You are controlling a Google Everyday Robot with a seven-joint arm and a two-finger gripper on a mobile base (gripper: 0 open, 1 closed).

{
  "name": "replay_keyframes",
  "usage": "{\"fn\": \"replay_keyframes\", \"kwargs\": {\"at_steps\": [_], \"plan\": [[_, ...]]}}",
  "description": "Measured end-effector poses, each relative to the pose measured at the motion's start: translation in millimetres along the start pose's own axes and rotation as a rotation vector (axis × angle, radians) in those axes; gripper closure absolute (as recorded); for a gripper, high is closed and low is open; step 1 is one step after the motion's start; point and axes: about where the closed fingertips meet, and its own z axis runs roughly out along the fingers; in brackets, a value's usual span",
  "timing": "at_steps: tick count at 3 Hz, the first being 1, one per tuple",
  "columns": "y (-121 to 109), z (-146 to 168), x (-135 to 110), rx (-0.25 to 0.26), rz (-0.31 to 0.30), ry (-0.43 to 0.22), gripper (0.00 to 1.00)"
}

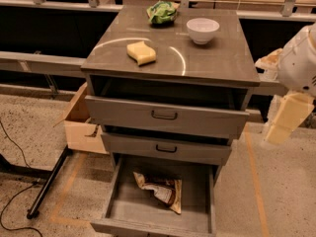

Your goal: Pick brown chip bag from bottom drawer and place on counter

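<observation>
Floor: speckled pale concrete with orange tape lines, around the cabinet from 3 through 6 to 9 o'clock.
Cabinet: grey-brown, three drawers, at the centre of the view.
Counter: glossy top of the cabinet, at 12 o'clock from the drawers, crossed by curved light streaks.
Top drawer: directly under the counter, drawn out a little, dark handle in the middle of its front.
Middle drawer: below the top drawer, also out slightly, with its own dark handle.
Bottom drawer: at 6 o'clock in the view, pulled far out, inside open to the camera.
Robot arm: white and rounded, at 3 o'clock at the frame edge, beside the cabinet and apart from it.
Cardboard box: on the floor at 9 o'clock from the cabinet, just beside it, flap raised.
Gripper: cream-coloured, hanging below the arm at about 4 o'clock from the counter, level with the top drawer, well apart from the bottom drawer; fully open, nothing seen in it.
Brown chip bag: crumpled, lying flat on the bottom drawer's floor, near the middle, one pale end toward 10 o'clock and the other toward 5 o'clock.
White bowl: upright on the counter, at 1 o'clock.
Green snack bag: on the counter at 12 o'clock, near the back edge.
Yellow sponge: wavy-edged, on the counter at 9 o'clock, apart from the bowl.
</observation>
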Motion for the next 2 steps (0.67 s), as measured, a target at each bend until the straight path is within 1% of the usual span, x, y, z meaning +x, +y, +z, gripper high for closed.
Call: {"fn": "replay_keyframes", "kwargs": {"at_steps": [1, 2], "plan": [[11, 60, 5, -0.031, -0.025, -0.131, 0.00], [21, 125, 16, -0.027, -0.038, -0.202, 0.00]]}}
